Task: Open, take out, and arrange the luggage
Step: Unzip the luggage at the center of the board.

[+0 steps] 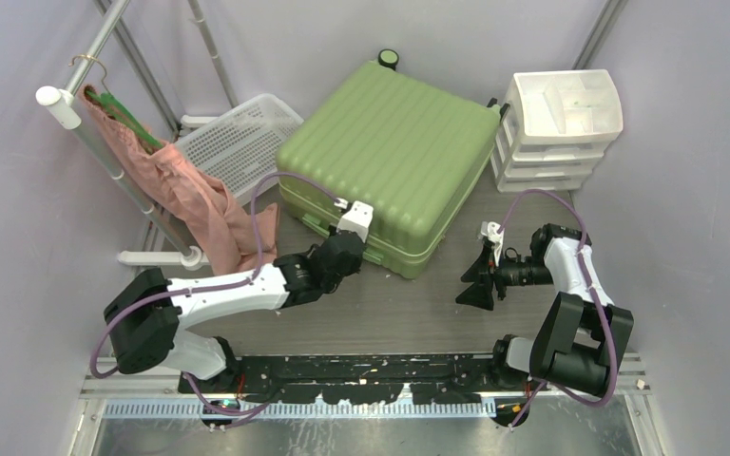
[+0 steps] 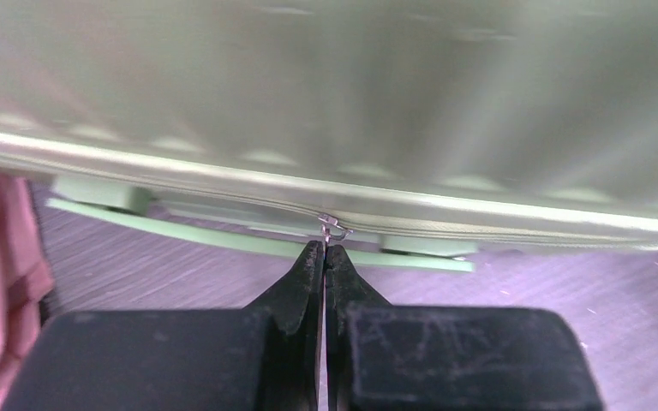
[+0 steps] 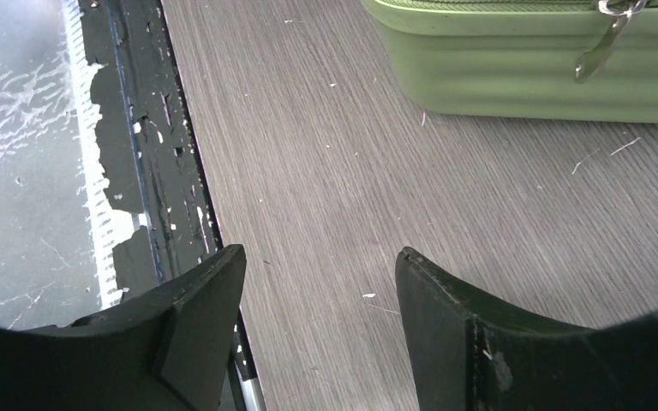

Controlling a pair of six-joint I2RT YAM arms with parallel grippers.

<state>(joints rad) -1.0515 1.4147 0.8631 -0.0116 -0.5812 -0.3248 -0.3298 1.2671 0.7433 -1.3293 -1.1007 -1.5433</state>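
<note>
The light-green ribbed luggage [image 1: 390, 152] lies flat and closed in the middle of the floor. My left gripper [image 1: 369, 251] is at its near side edge. In the left wrist view the left gripper [image 2: 324, 250] is shut on the small metal zipper pull [image 2: 333, 228] on the luggage's [image 2: 351, 103] zip line. My right gripper [image 1: 471, 279] hovers open over bare floor to the right of the luggage's near corner. In the right wrist view, the right gripper [image 3: 319, 257] holds nothing, and the luggage's [image 3: 514, 77] second zipper pull [image 3: 601, 47] hangs ahead at the top right.
A white mesh basket [image 1: 238, 142] leans behind the luggage on the left. A white drawer unit [image 1: 556, 128] stands at the back right. A pink garment [image 1: 190, 195] hangs from a white rail [image 1: 105, 157] at left. The black base strip [image 1: 361, 370] runs along the near edge.
</note>
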